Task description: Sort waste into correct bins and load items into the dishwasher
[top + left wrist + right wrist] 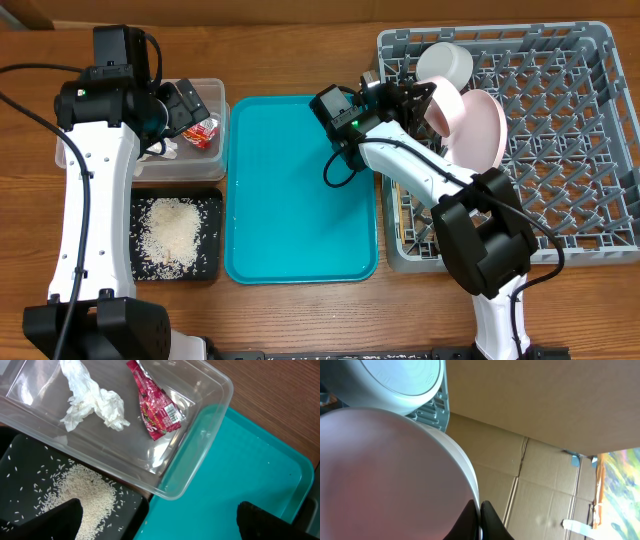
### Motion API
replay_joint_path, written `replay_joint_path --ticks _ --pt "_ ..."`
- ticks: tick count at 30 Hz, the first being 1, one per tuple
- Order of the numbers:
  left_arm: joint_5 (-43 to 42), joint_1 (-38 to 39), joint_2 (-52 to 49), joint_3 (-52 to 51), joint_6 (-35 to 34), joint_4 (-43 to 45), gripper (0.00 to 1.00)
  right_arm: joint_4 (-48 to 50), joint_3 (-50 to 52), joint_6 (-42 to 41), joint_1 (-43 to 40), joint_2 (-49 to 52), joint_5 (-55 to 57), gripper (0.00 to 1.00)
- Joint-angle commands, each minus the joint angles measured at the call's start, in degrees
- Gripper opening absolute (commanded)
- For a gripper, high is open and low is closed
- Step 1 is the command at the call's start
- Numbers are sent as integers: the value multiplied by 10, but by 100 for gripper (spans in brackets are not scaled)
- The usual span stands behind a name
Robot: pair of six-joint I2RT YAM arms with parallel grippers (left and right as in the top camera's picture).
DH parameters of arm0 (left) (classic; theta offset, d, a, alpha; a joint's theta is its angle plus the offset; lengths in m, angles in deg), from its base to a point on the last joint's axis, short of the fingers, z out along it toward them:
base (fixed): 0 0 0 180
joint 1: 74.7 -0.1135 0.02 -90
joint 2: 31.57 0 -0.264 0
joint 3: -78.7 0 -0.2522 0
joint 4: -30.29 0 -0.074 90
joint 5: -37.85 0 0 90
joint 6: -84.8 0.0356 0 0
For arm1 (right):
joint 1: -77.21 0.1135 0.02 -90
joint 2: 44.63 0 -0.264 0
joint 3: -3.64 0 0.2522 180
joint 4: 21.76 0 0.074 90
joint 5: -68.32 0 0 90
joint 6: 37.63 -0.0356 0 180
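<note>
Overhead, my right gripper [425, 95] sits at the pink bowl [480, 130], which stands on edge in the dish rack [580, 150] beside the plate [445, 65]. Rice [170, 232] lies in the black tray [210, 262]. The left wrist view shows the tissue [92, 402] beside the wrapper [157, 410] in the clear tub [215, 390], with the left gripper [165, 520] spread and holding nothing. The right wrist view alone shows my fingers pinching the bowl's rim.

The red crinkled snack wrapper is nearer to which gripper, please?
Left: left gripper hovers over the clear tub holding the wrapper; right gripper far away, on the pink bowl.
</note>
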Motion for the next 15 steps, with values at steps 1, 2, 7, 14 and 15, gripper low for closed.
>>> replay_joint_path --ticks 1,2,7,14,15 --pt "5 4 3 5 12 0 100 2 0 0 0 0 10 4" --pt "5 4 3 5 12 0 100 2 0 0 0 0 10 4" --pt "5 4 3 5 12 0 100 2 0 0 0 0 10 4" --pt "5 4 3 5 12 0 100 2 0 -22 15 0 0 4" --pt "5 4 3 5 12 0 100 2 0 -22 16 0 -9 4"
